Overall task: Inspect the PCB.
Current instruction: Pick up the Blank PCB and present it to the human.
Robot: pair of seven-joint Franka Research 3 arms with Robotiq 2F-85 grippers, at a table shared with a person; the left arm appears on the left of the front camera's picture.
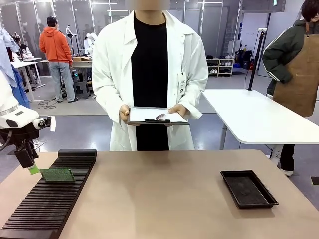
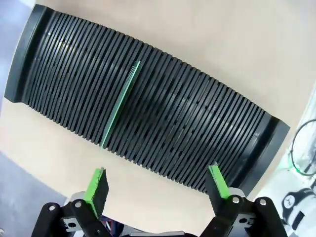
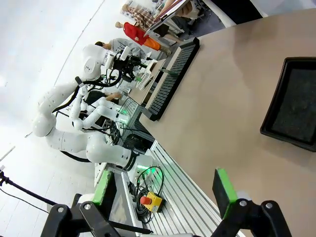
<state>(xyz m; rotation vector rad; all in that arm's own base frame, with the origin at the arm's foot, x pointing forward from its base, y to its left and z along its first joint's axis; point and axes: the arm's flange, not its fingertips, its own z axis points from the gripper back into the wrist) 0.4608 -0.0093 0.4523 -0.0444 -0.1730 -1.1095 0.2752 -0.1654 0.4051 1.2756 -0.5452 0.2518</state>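
The green PCB (image 1: pixel 57 175) stands on edge in a slot of the long black ribbed rack (image 1: pixel 35 214) at the table's left. In the left wrist view the PCB (image 2: pixel 121 102) appears as a thin green line across the rack (image 2: pixel 197 128). My left gripper (image 1: pixel 31 168) hangs just left of the board; in the left wrist view the left gripper (image 2: pixel 158 190) is open and empty, above and short of the board. My right gripper (image 3: pixel 163 190) is open with nothing between its green pads, off the table's near right edge.
A shallow black tray (image 1: pixel 248 188) lies at the table's right, also in the right wrist view (image 3: pixel 292 106). A person in a white coat stands at the far side holding a white clipboard (image 1: pixel 157 116). The tan tabletop (image 1: pixel 159 194) between rack and tray is bare.
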